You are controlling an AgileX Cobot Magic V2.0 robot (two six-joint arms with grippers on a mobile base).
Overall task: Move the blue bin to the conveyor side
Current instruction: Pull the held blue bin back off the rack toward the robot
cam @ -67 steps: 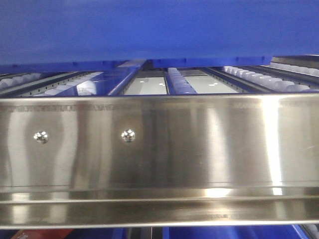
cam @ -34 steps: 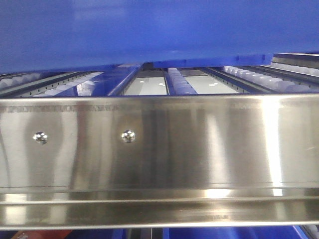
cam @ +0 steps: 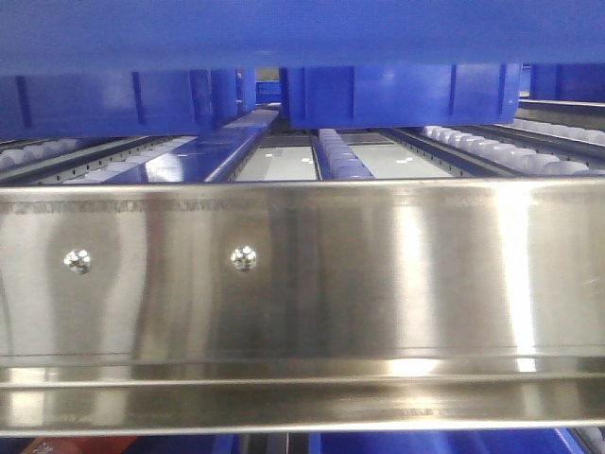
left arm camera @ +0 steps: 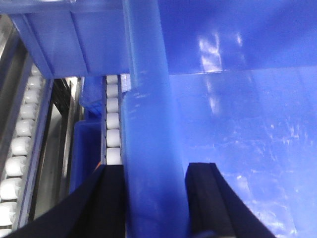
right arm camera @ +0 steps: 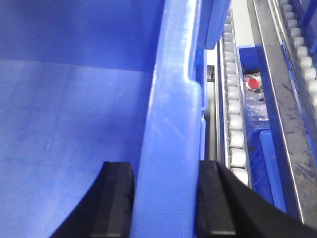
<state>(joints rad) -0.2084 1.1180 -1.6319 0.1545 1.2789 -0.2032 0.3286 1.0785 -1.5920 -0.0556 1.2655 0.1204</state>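
The blue bin [cam: 302, 33] fills the top of the front view, held above the roller rack. In the left wrist view my left gripper [left arm camera: 154, 198] is shut on the bin's thick left rim [left arm camera: 148, 124], one black finger [left arm camera: 111, 198] outside the wall and the other inside. In the right wrist view my right gripper [right arm camera: 166, 198] is shut on the opposite rim [right arm camera: 171, 124] in the same way. The bin's glossy inside floor [left arm camera: 247, 139] looks bare. The roller conveyor is in view.
A shiny stainless-steel rail [cam: 302, 284] with two screws spans the front view just below the bin. Behind it lie rows of white rollers [cam: 510, 151] and other blue crates [cam: 397, 95]. A lower crate with red contents [right arm camera: 252, 84] sits beside the rollers [right arm camera: 235, 119].
The bin's underside has risen in the front view, uncovering the ribbed blue crates behind it. The rail and the rollers have not moved.
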